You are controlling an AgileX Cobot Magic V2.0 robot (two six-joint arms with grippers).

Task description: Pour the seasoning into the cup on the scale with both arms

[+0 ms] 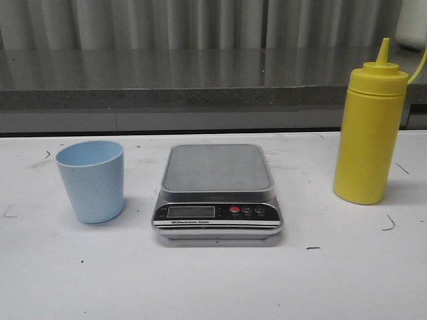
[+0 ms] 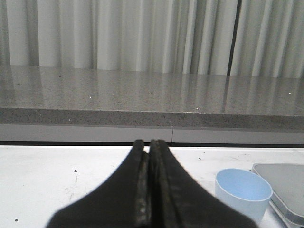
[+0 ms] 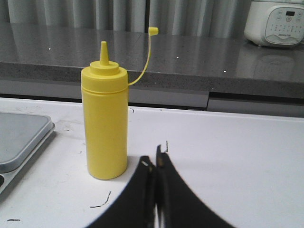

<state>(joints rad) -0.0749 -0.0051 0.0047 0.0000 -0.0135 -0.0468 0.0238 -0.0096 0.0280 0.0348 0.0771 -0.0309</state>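
- Seasoning [image 1: 369, 133]: stands upright at right of the front view, on the table [image 1: 213, 280], well apart from the scale [image 1: 217, 190]. The nozzle is uncovered; its small tethered tip cap [image 3: 153, 31] hangs off to the side.
- Handling, judged: the plastic body will likely flex under pressure and the smooth wall may slip. Grasp at mid-body, below the ribbed cap, with moderate force to avoid early discharge.
- Cup [image 1: 91, 180]: upright at left of the front view, beside the scale, not on its platform. Likely light and easily tipped; grasp across the upper wall.
- Left gripper [image 2: 147, 145]: fingers pressed together, holding nothing.
- Right gripper [image 3: 154, 161]: fingers closed together, holding nothing, near the seasoning but not touching it.
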